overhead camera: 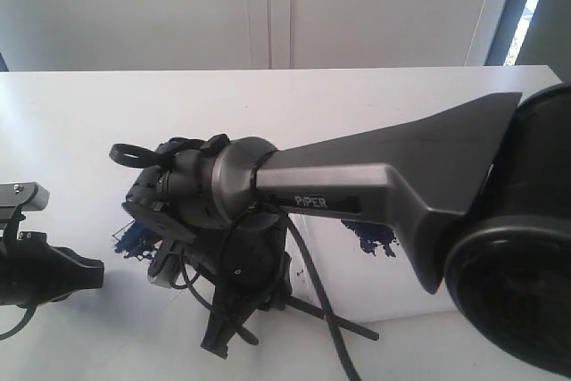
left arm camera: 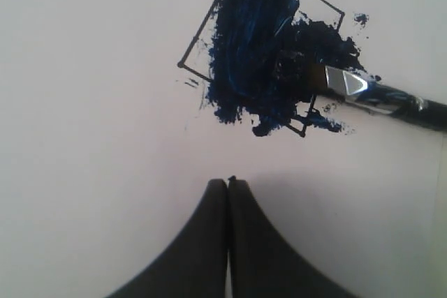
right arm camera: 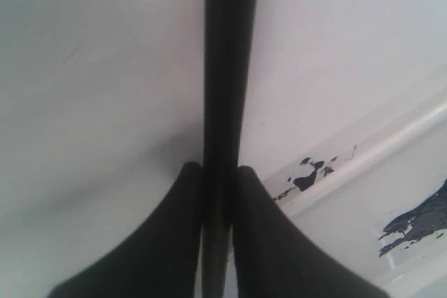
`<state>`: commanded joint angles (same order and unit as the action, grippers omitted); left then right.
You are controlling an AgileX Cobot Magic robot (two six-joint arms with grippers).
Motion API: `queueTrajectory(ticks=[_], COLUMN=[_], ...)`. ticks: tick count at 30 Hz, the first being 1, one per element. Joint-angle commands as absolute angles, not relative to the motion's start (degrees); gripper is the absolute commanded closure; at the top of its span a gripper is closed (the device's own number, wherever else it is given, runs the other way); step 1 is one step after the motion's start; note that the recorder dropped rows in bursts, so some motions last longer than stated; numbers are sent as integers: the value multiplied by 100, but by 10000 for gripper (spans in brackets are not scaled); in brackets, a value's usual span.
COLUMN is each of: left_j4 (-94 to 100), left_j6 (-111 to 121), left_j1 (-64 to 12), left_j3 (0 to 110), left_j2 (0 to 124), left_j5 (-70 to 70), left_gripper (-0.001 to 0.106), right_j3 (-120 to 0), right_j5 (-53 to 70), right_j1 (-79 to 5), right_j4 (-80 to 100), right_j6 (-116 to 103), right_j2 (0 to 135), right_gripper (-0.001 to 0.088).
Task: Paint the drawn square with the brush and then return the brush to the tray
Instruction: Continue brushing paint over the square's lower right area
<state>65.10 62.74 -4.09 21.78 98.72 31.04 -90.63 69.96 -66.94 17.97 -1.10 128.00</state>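
The drawn square [left arm camera: 262,54], a thin black outline, is mostly smeared with dark blue paint, some spilling past its lines. The brush [left arm camera: 363,88] lies over its edge, silver ferrule showing and bristles in the wet paint. My right gripper [right arm camera: 222,169] is shut on the brush's black handle [right arm camera: 227,68]. In the exterior view that gripper [overhead camera: 147,220] reaches across to the left, over the blue square [overhead camera: 132,240]. My left gripper [left arm camera: 228,183] is shut and holds nothing, a short way from the square. The tray [right arm camera: 363,151] shows its raised rim beside the right gripper.
The tray's dark blue paint blot [overhead camera: 370,238] lies under the right arm's long grey link [overhead camera: 384,176]. Black cables [overhead camera: 321,310] hang from the right wrist. The left arm [overhead camera: 45,274] is held still above the table at the left. The white table's far edge meets a white wall.
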Motion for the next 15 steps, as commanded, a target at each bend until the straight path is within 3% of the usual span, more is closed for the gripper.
queueTrajectory(ticks=[15], left_j4=[6606], left_j6=[6286], left_j1=[-409], left_j3=[2178], left_j2=[9872], left_j5=[3164], left_gripper=[1048], right_j3=[-9063], right_j5=[6996], right_j1=[-6336], right_j4=[2375], right_j6=[-232], right_j2=[12809], right_gripper=[868])
